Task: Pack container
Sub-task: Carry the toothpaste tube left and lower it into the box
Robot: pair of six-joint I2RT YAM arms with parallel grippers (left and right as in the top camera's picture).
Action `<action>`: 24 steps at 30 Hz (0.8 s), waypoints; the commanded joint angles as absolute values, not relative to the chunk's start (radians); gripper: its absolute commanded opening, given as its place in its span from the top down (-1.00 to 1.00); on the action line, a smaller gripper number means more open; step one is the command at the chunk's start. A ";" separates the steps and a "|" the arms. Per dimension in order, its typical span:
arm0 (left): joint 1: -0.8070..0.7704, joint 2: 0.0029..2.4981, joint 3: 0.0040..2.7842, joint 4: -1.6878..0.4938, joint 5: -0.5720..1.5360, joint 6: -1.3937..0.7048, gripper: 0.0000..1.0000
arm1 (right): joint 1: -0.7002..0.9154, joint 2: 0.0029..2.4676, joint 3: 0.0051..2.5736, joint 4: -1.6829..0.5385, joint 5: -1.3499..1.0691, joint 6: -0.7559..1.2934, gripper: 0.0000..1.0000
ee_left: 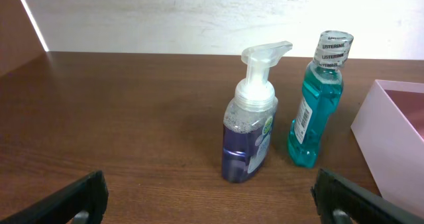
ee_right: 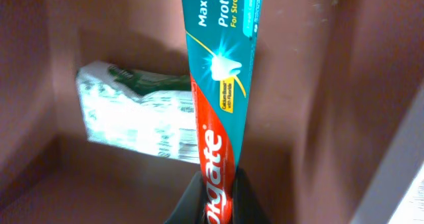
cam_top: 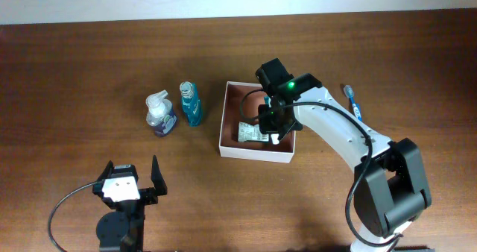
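Brown wooden table [cam_top: 74,73] carries everything. On it the container [cam_top: 253,154], with white walls and a pinkish-brown inside, sits right of centre; from my left wrist its pale wall [ee_left: 391,138] shows at the right edge. My right gripper [ee_right: 215,196] is over the container's right half, clenched on one end of a red and teal toothpaste tube [ee_right: 222,71], which runs up the wrist view against the brown interior. Cannot tell whether the tube touches the floor. A white packet [ee_right: 132,118] with green print lies flat inside, left of the tube. My left gripper [cam_top: 133,174] hangs near the table's front edge, jaws spread wide, nothing between them. Ahead of it stand a soap bottle [ee_left: 250,138] with a pump and a teal mouthwash bottle [ee_left: 317,111], upright, just beside each other, left of the container. A blue toothbrush [cam_top: 352,101] lies on the table right of the container.
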State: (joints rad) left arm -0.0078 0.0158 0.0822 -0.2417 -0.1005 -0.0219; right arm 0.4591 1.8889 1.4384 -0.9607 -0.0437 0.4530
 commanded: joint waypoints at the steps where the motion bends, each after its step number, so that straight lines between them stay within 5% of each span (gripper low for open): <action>1: -0.002 0.011 0.073 -0.236 -0.083 -0.006 -0.99 | 0.458 1.893 1.438 -0.956 0.044 0.480 0.82; 14: -0.002 0.011 0.073 -0.236 -0.083 -0.006 -0.99 | 0.456 1.893 1.438 -0.957 0.110 0.480 0.79; 17: -0.002 0.011 0.073 -0.236 -0.083 -0.006 -0.99 | 0.456 1.893 1.438 -0.955 0.110 0.477 0.49; 24: -0.002 0.011 0.073 -0.236 -0.083 -0.006 -0.99 | 0.456 1.838 1.481 -0.992 0.121 0.423 0.52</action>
State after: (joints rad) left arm -0.0078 0.0158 0.0822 -0.2417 -0.1005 -0.0219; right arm 0.4587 1.8881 1.4422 -0.9813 0.0902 0.4435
